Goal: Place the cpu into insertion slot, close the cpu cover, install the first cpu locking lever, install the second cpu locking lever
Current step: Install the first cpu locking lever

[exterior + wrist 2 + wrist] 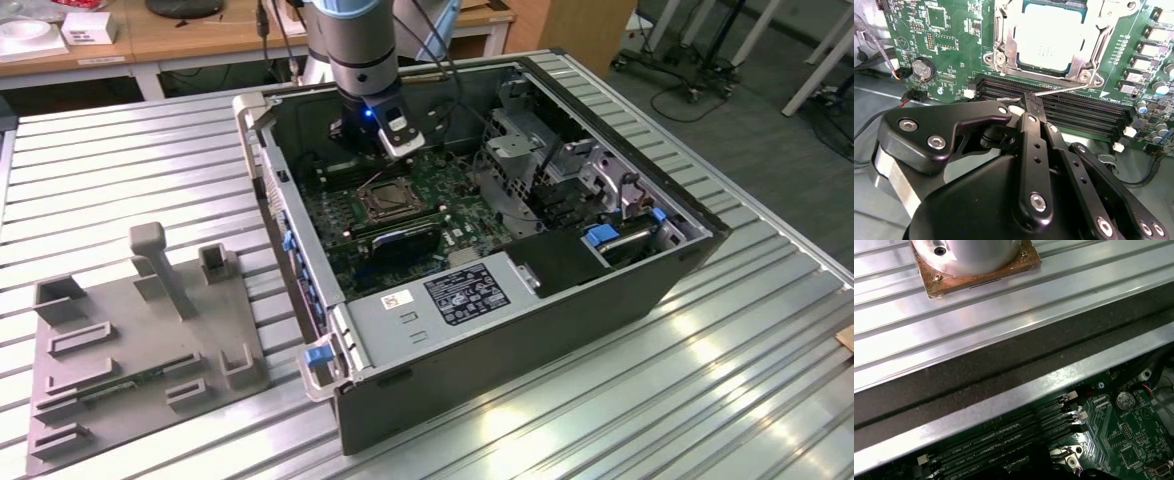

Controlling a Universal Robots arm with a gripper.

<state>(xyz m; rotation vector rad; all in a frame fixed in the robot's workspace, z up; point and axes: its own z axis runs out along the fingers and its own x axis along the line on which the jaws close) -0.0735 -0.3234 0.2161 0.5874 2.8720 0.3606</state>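
Gripper (1035,106), fingers pressed together, tip touching the free end of 1 locking lever (1064,89); just beyond it, cpu (1049,37) seated under cpu cover (1004,50); latching probably needs steady pressure without slipping off the wire.

Table (120,170): ribbed silver metal, filling most of the exterior view, with bright glare streaks at lower right. Wooden desk (174,40): upper left, carrying a white box (87,27). Floor (747,110): grey, upper right, with wheeled stand bases (681,70).
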